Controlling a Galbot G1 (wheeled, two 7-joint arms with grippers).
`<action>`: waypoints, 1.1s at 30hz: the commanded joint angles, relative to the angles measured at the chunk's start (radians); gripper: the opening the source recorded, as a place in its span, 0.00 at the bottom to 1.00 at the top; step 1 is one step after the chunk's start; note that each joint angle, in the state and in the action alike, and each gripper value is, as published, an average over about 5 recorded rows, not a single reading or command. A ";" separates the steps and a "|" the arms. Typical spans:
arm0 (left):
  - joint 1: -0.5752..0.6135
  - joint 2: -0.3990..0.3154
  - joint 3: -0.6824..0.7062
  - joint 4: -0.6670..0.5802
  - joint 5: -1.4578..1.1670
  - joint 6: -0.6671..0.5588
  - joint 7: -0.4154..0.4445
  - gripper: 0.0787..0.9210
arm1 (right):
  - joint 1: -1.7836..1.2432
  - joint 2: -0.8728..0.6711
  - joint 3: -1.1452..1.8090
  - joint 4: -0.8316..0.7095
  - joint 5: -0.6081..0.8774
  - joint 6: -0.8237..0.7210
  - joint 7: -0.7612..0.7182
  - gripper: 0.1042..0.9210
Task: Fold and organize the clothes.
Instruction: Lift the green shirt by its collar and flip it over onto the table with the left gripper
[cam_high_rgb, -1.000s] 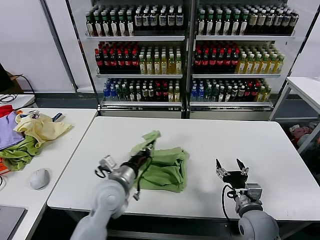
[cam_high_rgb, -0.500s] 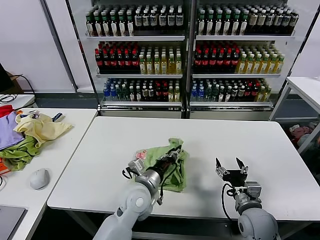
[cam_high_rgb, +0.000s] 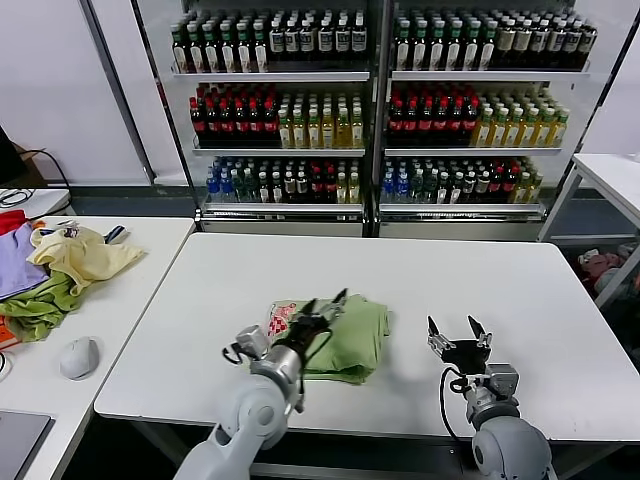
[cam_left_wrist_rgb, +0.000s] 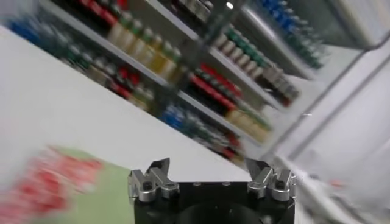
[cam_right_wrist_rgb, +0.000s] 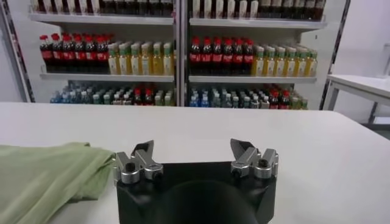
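The light green polo shirt (cam_high_rgb: 350, 335) lies folded in a compact bundle on the white table (cam_high_rgb: 400, 270), with its red-and-white patterned patch (cam_high_rgb: 283, 320) facing up at its left end. My left gripper (cam_high_rgb: 322, 310) is open and empty, well above the shirt. In the left wrist view the green cloth (cam_left_wrist_rgb: 103, 195) and red patch (cam_left_wrist_rgb: 42, 182) show beside the open fingers (cam_left_wrist_rgb: 155, 173). My right gripper (cam_high_rgb: 455, 335) is open and empty, well above the table to the right of the shirt. The shirt's edge shows in the right wrist view (cam_right_wrist_rgb: 42, 176).
A side table (cam_high_rgb: 130, 290) at the left holds a pile with a pale yellow garment (cam_high_rgb: 80, 255), a purple one and a darker green one (cam_high_rgb: 35, 310), plus a grey mouse (cam_high_rgb: 78, 356). Shelves of bottles (cam_high_rgb: 380, 110) stand behind the table.
My left gripper carried a fold of the shirt to the right, let it go and drew back left, open. The shirt is now a flatter bundle with the patch on top. The right arm stayed put.
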 joint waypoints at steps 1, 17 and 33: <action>0.088 0.110 -0.104 0.122 0.457 -0.057 -0.026 0.88 | -0.002 0.000 0.000 0.005 -0.002 0.001 0.000 0.88; 0.071 0.040 0.012 0.140 0.387 0.063 -0.030 0.85 | -0.036 0.006 0.013 0.048 -0.007 -0.001 0.002 0.88; 0.079 0.043 -0.102 0.082 -0.002 0.052 -0.040 0.31 | -0.046 -0.004 0.020 0.069 -0.003 -0.002 0.003 0.88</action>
